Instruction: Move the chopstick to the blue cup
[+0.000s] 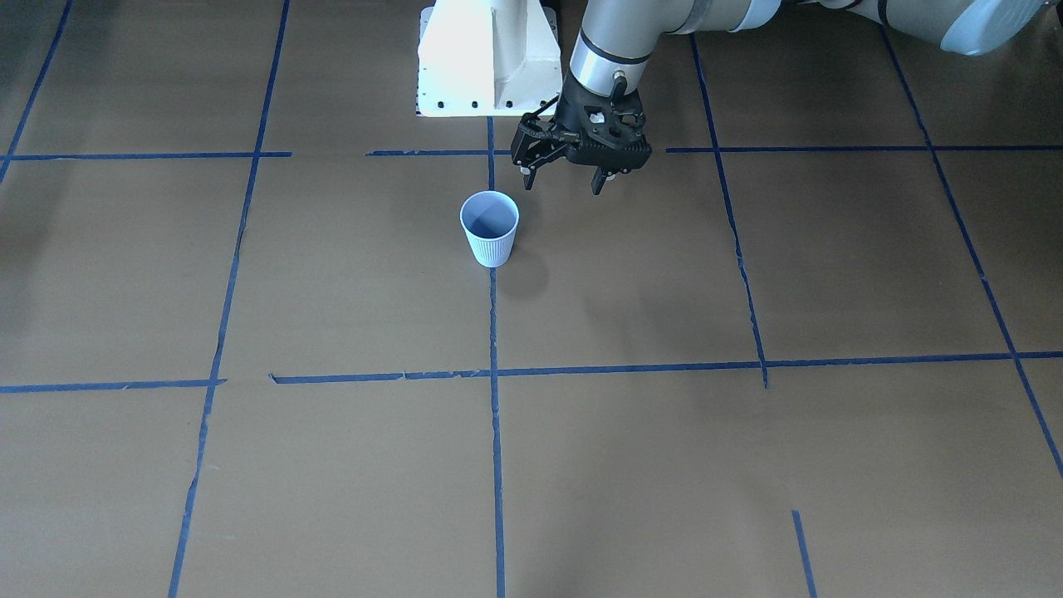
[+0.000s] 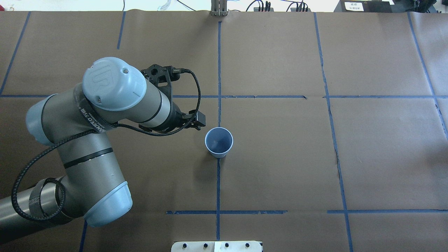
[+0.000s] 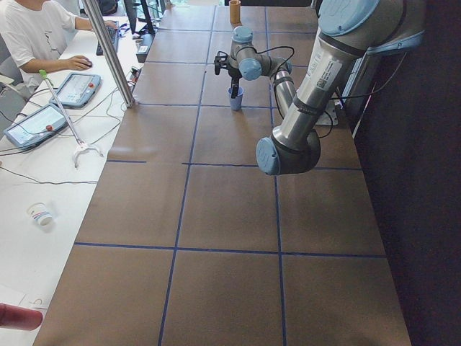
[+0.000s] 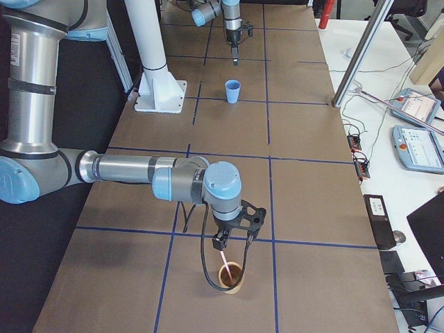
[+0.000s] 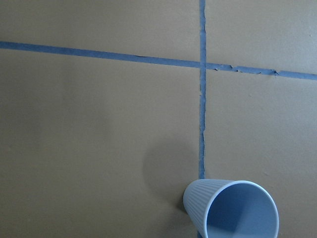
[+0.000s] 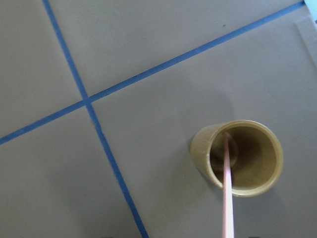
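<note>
A tan cup (image 6: 199, 151) far from the blue cup (image 1: 490, 241) holds the chopstick (image 6: 227, 188). Beside the blue cup the left gripper (image 1: 563, 184) gapes wide; the right gripper (image 4: 234, 245) cannot be judged.

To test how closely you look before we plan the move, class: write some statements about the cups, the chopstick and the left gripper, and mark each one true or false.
1. The blue cup stands upright. True.
2. The chopstick is in the blue cup. False: it sits in the tan cup.
3. The left gripper is open and holds nothing. True.
4. The blue cup has something inside. False: it is empty.
</note>
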`<state>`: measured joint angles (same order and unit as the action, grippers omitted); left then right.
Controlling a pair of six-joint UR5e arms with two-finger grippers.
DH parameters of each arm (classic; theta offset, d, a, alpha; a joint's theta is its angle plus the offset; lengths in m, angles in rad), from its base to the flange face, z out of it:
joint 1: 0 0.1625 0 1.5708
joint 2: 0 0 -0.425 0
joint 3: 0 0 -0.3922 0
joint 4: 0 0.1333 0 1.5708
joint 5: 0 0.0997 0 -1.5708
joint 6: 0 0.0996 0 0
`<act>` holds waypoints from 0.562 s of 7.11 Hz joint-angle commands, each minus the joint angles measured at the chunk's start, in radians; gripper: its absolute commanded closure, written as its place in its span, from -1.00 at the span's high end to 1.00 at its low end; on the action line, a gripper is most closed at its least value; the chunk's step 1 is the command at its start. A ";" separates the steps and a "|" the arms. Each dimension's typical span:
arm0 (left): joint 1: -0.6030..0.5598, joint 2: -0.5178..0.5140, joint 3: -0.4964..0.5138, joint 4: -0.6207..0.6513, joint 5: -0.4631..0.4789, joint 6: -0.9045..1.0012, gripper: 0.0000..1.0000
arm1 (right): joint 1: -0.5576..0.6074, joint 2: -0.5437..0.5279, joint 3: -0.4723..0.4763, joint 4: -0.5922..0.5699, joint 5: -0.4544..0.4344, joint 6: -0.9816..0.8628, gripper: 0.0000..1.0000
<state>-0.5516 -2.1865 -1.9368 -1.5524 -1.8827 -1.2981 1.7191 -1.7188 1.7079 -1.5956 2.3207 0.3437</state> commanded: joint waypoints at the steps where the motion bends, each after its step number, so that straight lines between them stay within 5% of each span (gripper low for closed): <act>1: 0.001 0.014 -0.002 -0.001 0.000 0.000 1.00 | 0.022 0.019 -0.074 0.000 0.029 0.152 0.88; 4: -0.001 0.047 -0.017 -0.011 0.002 0.002 1.00 | 0.020 0.001 -0.079 0.002 0.022 0.162 0.89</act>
<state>-0.5520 -2.1482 -1.9494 -1.5605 -1.8815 -1.2968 1.7407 -1.7148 1.6319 -1.5941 2.3466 0.4987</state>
